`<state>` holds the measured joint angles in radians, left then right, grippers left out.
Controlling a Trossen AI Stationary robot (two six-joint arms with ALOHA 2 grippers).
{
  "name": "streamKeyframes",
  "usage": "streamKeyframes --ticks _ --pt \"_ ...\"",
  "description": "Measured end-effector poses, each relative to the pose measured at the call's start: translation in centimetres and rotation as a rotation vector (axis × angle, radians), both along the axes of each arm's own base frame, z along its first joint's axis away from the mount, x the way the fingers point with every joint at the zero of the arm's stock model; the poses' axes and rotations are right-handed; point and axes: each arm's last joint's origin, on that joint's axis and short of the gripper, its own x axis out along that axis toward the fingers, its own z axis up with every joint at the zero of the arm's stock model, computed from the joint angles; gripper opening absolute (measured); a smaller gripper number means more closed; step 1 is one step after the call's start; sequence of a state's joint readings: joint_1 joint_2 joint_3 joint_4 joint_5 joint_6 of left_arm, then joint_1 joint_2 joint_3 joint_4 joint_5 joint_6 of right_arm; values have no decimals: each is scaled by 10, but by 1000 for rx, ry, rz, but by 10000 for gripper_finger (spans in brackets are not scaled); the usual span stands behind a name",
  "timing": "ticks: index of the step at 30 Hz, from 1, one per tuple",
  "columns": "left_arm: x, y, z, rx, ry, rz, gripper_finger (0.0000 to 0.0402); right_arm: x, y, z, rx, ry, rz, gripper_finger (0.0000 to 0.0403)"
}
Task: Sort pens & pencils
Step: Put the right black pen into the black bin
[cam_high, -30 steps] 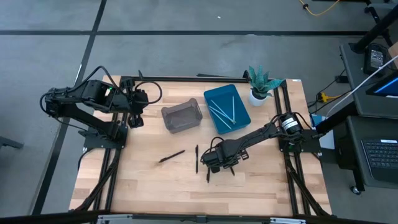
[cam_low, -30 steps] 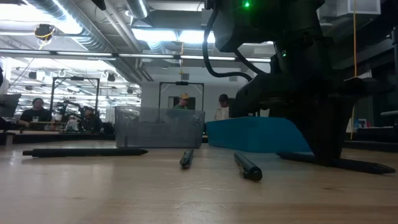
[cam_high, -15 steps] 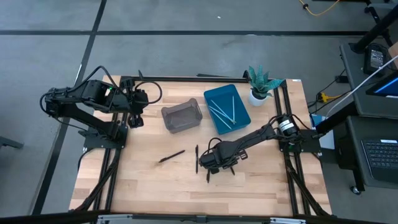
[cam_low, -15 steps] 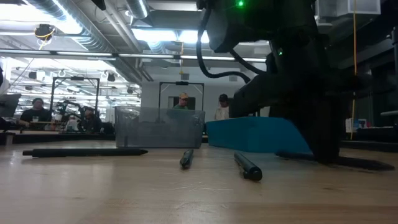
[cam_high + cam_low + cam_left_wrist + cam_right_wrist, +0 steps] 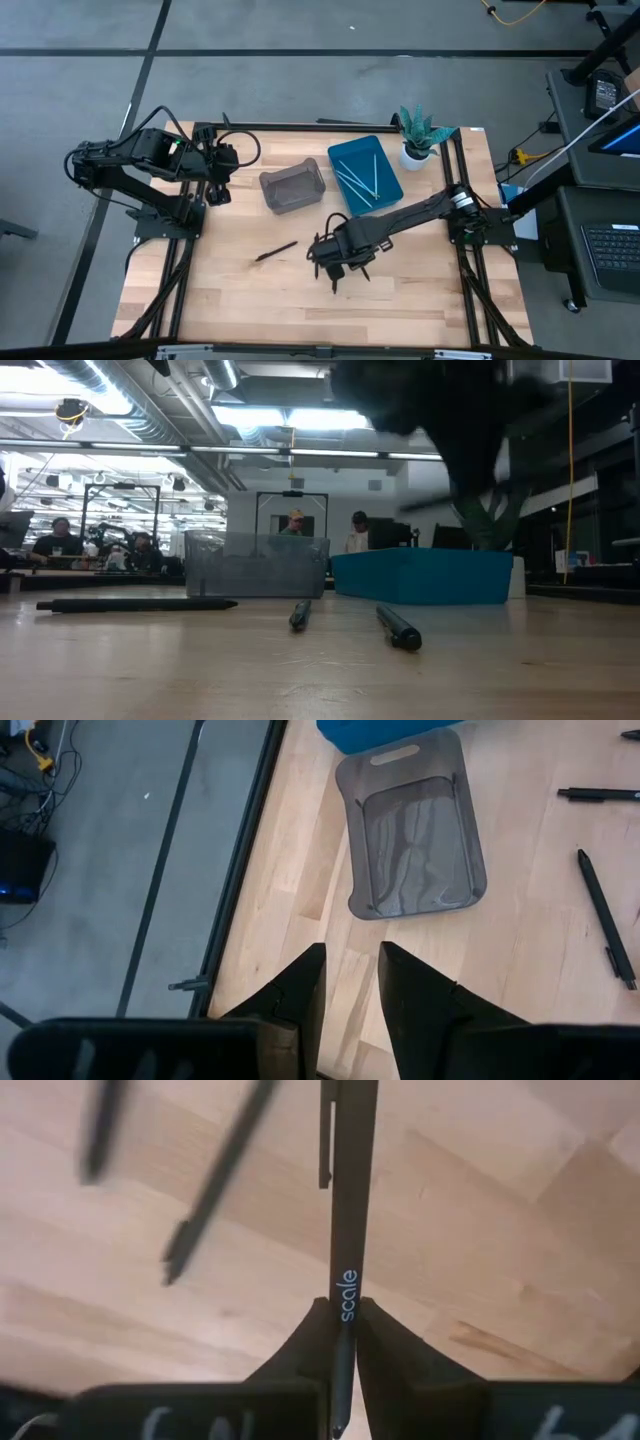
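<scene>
Gripping a thin black pen (image 5: 352,1210) printed "scale" between closed right fingers (image 5: 310,1342) above mid-desk (image 5: 250,300), near the other black sticks (image 5: 275,251). Risking a slip or swing from so narrow a pinch. Idling at the far left edge, left fingers (image 5: 300,990) slightly apart, holding nothing.

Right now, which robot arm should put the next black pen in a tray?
Probably the right. The right gripper is already shut on a black pen over the table's middle, near the grey tray. The left gripper waits empty at the table's far left edge.
</scene>
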<state>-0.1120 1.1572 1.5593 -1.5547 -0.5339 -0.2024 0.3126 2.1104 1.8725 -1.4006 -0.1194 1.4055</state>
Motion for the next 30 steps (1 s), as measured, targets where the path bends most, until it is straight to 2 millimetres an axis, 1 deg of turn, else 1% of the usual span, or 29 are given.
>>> streamKeyframes --ticks 5,8,10,13,16,22,27,30 --pt "0 0 0 0 0 0 89 2 0 43 -41 -79 6 27" --pt "0 0 0 0 0 0 89 1 -2 59 -83 -119 6 27" --pt "0 0 0 0 0 0 89 1 -5 66 -114 -138 3 27" --pt "0 0 0 0 0 0 89 5 -14 71 -132 -167 10 27" --pt "0 0 0 0 0 0 89 14 -30 72 -128 -215 36 27" --pt "0 0 0 -2 -3 4 89 33 -71 73 -130 -329 110 27" --pt "0 0 0 -2 -3 4 89 39 -109 74 -122 -351 143 27" --pt "0 0 0 -3 -3 4 89 41 -129 74 -109 -373 173 27"
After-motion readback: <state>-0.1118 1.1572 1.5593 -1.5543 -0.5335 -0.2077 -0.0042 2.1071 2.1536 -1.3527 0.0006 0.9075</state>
